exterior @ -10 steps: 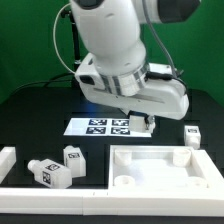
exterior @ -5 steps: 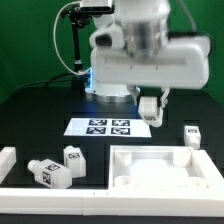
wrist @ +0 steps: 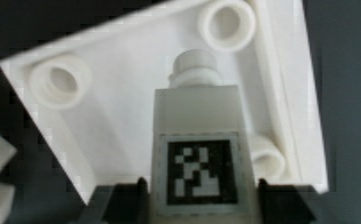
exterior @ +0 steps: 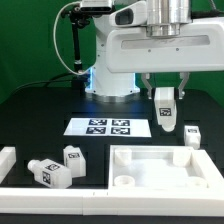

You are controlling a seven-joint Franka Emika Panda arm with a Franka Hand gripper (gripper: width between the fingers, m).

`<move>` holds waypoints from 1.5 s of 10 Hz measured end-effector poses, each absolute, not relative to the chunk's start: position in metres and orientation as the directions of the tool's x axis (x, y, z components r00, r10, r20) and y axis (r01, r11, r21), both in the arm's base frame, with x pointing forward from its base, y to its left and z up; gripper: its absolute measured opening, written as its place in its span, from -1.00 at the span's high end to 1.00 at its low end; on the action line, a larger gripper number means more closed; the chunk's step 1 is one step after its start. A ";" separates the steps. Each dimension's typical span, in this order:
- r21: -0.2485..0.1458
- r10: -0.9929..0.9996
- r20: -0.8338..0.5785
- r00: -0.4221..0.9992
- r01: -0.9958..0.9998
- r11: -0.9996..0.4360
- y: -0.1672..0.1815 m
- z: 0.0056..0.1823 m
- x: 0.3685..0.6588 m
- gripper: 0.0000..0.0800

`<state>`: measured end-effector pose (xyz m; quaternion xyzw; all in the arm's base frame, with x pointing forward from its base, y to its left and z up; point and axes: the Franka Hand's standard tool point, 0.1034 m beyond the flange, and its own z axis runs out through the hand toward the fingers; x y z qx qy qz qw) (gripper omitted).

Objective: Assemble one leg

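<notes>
Panel, white with raised rim, lies flat on the black table at the exterior view's right, with the marker board beyond it. Gripper hangs over the panel's far edge, fingers drawn narrow and clamped on the leg, which is upright in the air, clear of the panel. Judged step: carrying the leg to a corner socket. Next move calls for centring the stub over that hole, then lowering straight. Leg: chunky white post, black-and-white tag on its face, narrower stub at the lower end. Three spare legs lie loose.
</notes>
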<state>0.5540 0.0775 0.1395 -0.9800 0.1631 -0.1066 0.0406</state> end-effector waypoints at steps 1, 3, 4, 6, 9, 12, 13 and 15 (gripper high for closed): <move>-0.095 -0.279 0.245 0.929 -0.263 -0.960 0.080 0.140 0.562 0.28; -0.089 -0.210 0.366 0.907 -0.190 -0.978 0.091 0.151 0.597 0.28; -0.107 -0.206 0.441 0.873 -0.177 -0.978 0.096 0.152 0.606 0.28; -0.122 -0.203 0.496 0.844 -0.164 -0.979 0.102 0.145 0.598 0.28; -0.048 -0.096 0.487 0.868 -0.083 -0.995 0.092 0.139 0.605 0.28; 0.021 0.018 0.473 0.881 0.009 -1.000 0.091 0.152 0.653 0.28; 0.011 0.003 0.475 0.880 -0.002 -1.000 0.092 0.153 0.654 0.28; 0.011 0.003 0.473 0.881 -0.003 -1.000 0.091 0.152 0.653 0.28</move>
